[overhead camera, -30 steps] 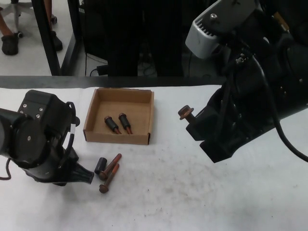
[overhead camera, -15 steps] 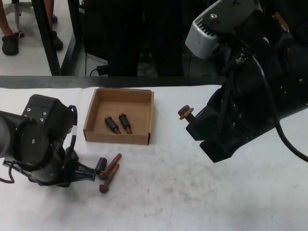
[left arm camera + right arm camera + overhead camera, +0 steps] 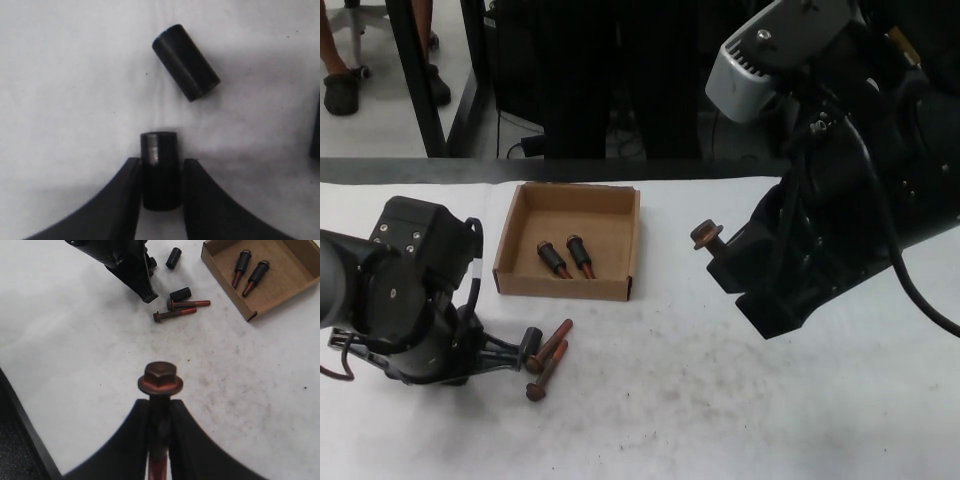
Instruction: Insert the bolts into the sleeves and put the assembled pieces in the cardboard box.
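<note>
My left gripper (image 3: 161,161) is shut on a black sleeve (image 3: 160,170), with a finger against each of its sides. A second black sleeve (image 3: 186,62) lies loose just ahead of it. In the high view the left arm's tip (image 3: 508,352) sits beside a sleeve (image 3: 530,343) and two loose rusty bolts (image 3: 552,343) (image 3: 544,375). My right gripper (image 3: 160,402) is shut on a rusty bolt (image 3: 160,378), held above the bench, head (image 3: 706,236) pointing up. The cardboard box (image 3: 565,285) holds two assembled pieces (image 3: 553,258) (image 3: 582,255).
The right wrist view shows the box wall (image 3: 225,285), the two loose bolts (image 3: 189,303), a sleeve beside them (image 3: 180,294) and another sleeve (image 3: 173,257) farther off by the left arm. White bench stretches open across the front middle and right. The bench's back edge runs behind the box.
The left arm has shifted slightly right and lower, bringing its tip up to the sleeve and loose bolts. The right arm and its bolt have not moved.
</note>
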